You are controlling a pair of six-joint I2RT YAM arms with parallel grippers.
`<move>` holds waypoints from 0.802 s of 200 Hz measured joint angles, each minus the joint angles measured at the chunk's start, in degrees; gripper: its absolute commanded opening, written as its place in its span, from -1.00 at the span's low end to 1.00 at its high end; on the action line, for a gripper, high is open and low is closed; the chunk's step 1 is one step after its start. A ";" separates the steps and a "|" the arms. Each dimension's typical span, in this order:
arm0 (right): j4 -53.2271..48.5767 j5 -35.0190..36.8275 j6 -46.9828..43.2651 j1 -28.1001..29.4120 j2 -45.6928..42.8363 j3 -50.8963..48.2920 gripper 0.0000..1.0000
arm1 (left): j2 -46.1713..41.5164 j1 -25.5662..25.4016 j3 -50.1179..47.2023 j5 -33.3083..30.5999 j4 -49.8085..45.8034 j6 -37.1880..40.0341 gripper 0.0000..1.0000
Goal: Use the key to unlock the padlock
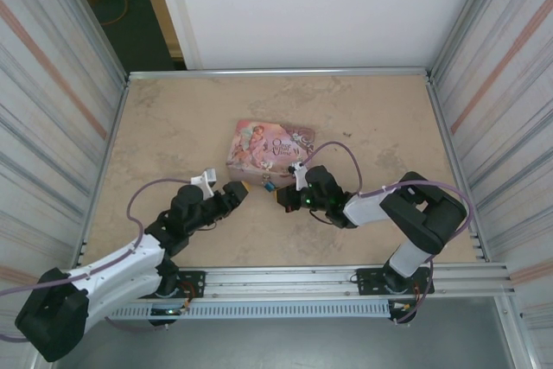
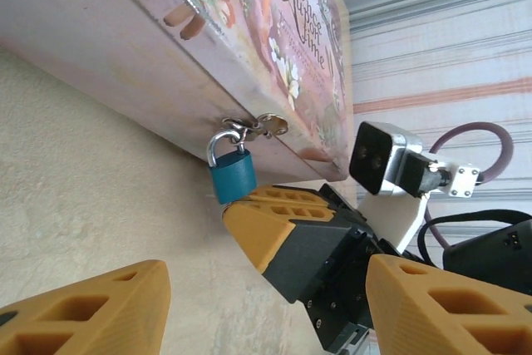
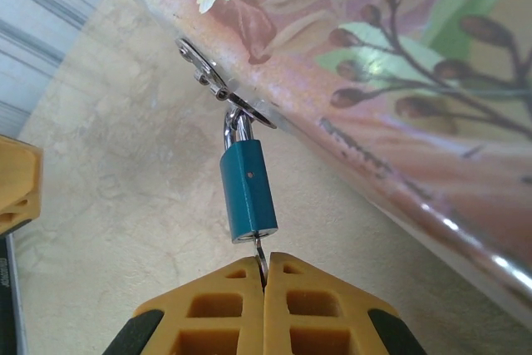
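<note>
While we pinch the key (image 3: 261,253) tight in the right gripper (image 3: 264,276), tip at the bottom of the padlock (image 3: 248,190) hanging off the tin (image 3: 374,81), left gripper (image 1: 237,193) sits part open nearby. Risk: unheld padlock may swing, so our twist skews the key or slips it.

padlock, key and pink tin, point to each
padlock (image 3: 248,191), right wrist view, blue body
key (image 3: 261,253), right wrist view, thin shaft below padlock
pink tin (image 1: 270,146), top external view, lid
</note>
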 measured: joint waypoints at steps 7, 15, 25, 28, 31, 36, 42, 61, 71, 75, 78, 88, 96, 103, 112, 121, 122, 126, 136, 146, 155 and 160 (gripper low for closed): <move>-0.92 -0.04 0.35 0.00 -0.02 0.50 -1.00 | 0.52 0.00 -0.15 0.04 0.96 -0.52 0.26; -1.86 -0.04 0.63 0.02 -0.07 1.07 -1.00 | 1.46 0.00 -0.28 0.22 2.10 -1.09 0.25; -3.19 -0.02 1.36 0.22 -0.33 1.75 -1.00 | 3.08 -0.02 -0.39 0.37 3.72 -2.03 0.22; -3.48 -0.02 1.55 0.22 -0.46 1.90 -1.00 | 3.74 0.00 -0.39 0.48 4.33 -2.25 0.21; -3.89 0.00 1.66 0.26 -0.68 2.05 -1.00 | 4.33 -0.02 -0.42 0.55 4.90 -2.47 0.21; -4.37 0.00 1.84 0.28 -0.96 2.23 -1.00 | 5.35 0.00 -0.44 0.81 5.75 -2.82 0.20; -4.92 0.00 2.05 0.33 -1.31 2.43 -1.00 | 6.40 0.00 -0.46 0.92 6.64 -3.21 0.18; -6.32 0.17 2.99 0.33 -2.51 2.69 -1.00 | 10.25 -0.02 -0.46 1.75 9.90 -4.52 0.14; -6.93 0.17 3.28 0.33 -2.95 2.69 -1.00 | 12.17 -0.02 -0.46 1.92 11.63 -5.33 0.11; -7.15 0.20 3.37 0.33 -3.06 2.71 -1.00 | 12.81 -0.02 -0.46 1.97 12.20 -5.51 0.11; -7.28 0.17 3.41 0.33 -3.15 2.71 -1.00 | 13.33 -0.02 -0.46 1.99 12.72 -5.66 0.10; -7.93 0.17 3.56 0.33 -3.32 2.71 -1.00 | 15.06 -0.02 -0.46 2.03 14.38 -6.40 0.09; -8.33 0.17 3.58 0.33 -3.37 2.71 -1.00 | 16.24 -0.02 -0.46 2.19 15.63 -6.78 0.09; -8.63 0.17 3.58 0.35 -3.37 2.71 -1.00 | 17.16 -0.02 -0.46 2.25 16.59 -7.08 0.08; -9.11 0.17 3.58 0.39 -3.37 2.71 -1.00 | 18.27 -0.02 -0.46 2.43 17.90 -7.41 0.08; -9.49 0.20 3.61 0.55 -3.37 2.71 -1.00 | 19.19 -0.02 -0.46 2.47 18.93 -7.76 0.07; -9.51 0.20 3.61 0.55 -3.37 2.71 -1.00 | 19.37 -0.02 -0.46 2.49 19.06 -7.82 0.07; -9.62 0.20 3.63 0.63 -3.37 2.71 -1.00 | 19.71 -0.02 -0.46 2.60 19.50 -7.93 0.07; -9.84 0.17 3.80 0.66 -3.37 2.71 -1.00 | 20.70 -0.02 -0.44 2.82 20.48 -8.17 0.07; -9.94 0.17 4.02 0.68 -3.37 2.71 -1.00 | 21.46 -0.02 -0.44 2.86 21.38 -8.41 0.06; -10.03 0.17 4.22 0.70 -3.37 2.71 -1.00 | 22.12 -0.02 -0.44 2.86 21.99 -8.59 0.06; -10.10 0.17 4.26 0.70 -3.37 2.71 -1.00 | 22.45 -0.02 -0.44 2.86 22.25 -8.63 0.06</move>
